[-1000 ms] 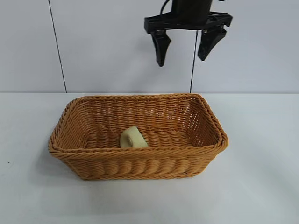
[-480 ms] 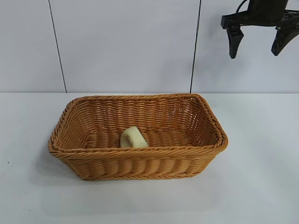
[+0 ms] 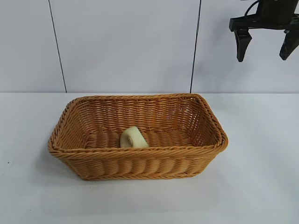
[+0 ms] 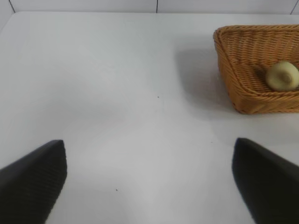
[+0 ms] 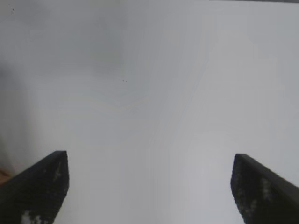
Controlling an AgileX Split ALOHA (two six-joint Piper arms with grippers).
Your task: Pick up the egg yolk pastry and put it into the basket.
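The small pale yellow-cream egg yolk pastry [image 3: 133,138] lies inside the large orange-brown woven wicker basket [image 3: 140,163], on its floor against the near wall. The basket sits on the white counter [image 3: 261,154]. The black right hand [image 3: 266,44] hangs high above the counter, off beyond the basket's right end, its fingers spread wide and holding nothing. The left hand [image 4: 148,179] is also spread wide and empty over bare counter, well apart from the basket.

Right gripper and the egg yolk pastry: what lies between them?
In the exterior view, the open right gripper hangs high, off to the right of the basket. Only air and the basket's right wall separate it from the egg yolk pastry.
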